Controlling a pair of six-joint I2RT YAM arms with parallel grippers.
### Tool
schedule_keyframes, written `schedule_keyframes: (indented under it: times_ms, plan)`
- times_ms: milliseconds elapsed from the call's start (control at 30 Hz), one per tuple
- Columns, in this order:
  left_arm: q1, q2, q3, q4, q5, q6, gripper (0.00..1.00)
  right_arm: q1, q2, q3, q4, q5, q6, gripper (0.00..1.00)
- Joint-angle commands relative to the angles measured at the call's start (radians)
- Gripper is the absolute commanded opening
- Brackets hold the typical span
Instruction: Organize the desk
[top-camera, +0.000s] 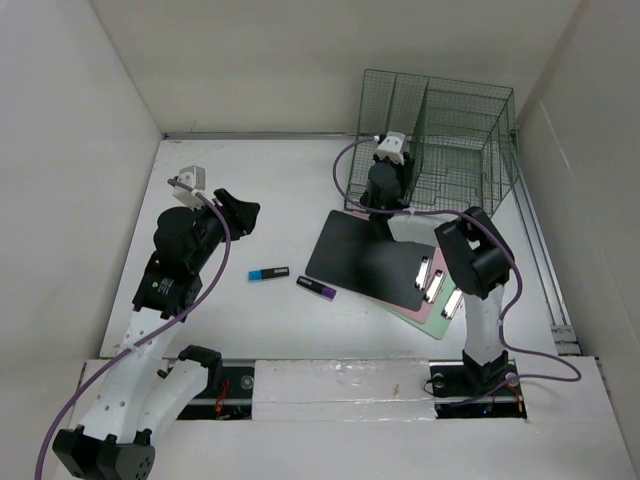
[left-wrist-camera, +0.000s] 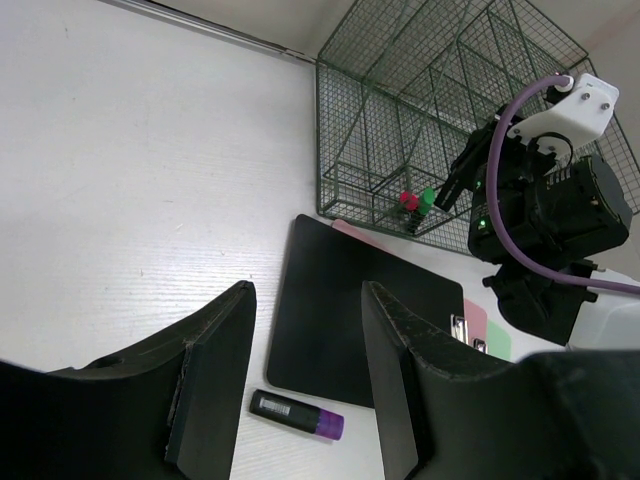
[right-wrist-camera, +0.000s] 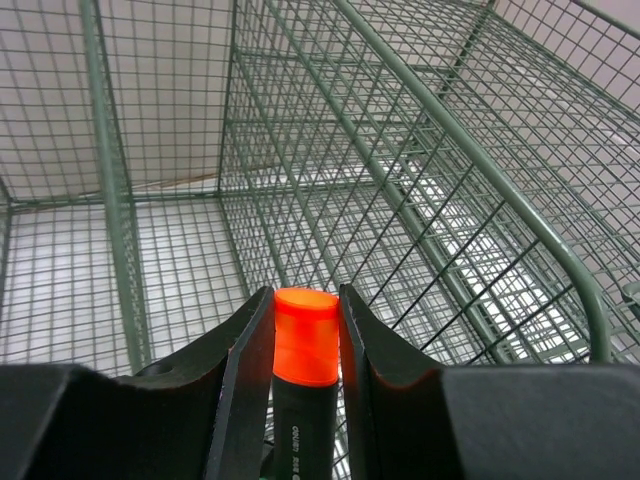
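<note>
right pincer (right-wrist-camera: 301, 310) grips an orange-capped marker (right-wrist-camera: 304, 345), seemingly inside the rack (right-wrist-camera: 108, 150); left pincer (left-wrist-camera: 305, 300) is partly open.

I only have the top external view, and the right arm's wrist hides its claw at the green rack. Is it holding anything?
Observer: Yes. The right wrist view shows the right claw shut on an orange-capped highlighter, its cap facing the wire-mesh rack.
Operator: Is anything in that rack already?
Observer: The left wrist view shows a red-topped item and a green-topped item low at its front, seemingly inside. I cannot tell what they are.
Operator: And the left claw?
Observer: The left claw is open with nothing in it. The purple-capped highlighter lies on the desk, seen through the gap.
</note>
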Motion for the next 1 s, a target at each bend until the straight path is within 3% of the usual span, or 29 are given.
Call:
schedule_keyframes:
  times_ms: [0,200,400,667,967]
  plan:
    - [0.003,-0.012,0.008,0.041,0.012,0.013,0.43,0.030,-0.002,0.006,0.025,0.024,0.005,0.20]
    - [0.003,-0.017,0.005,0.039,0.007,0.015,0.43,0.048,-0.026,0.002,-0.045,0.021,0.054,0.21]
    - [0.003,-0.020,0.005,0.039,0.012,0.015,0.43,0.058,-0.071,-0.024,-0.153,0.016,0.144,0.29]
    - [0.003,-0.021,0.004,0.041,0.010,0.013,0.43,0.058,-0.115,-0.020,-0.306,-0.007,0.269,0.30]
    - [0.003,-0.026,0.002,0.041,0.015,0.011,0.43,0.047,-0.198,0.055,-0.719,-0.166,0.608,0.34]
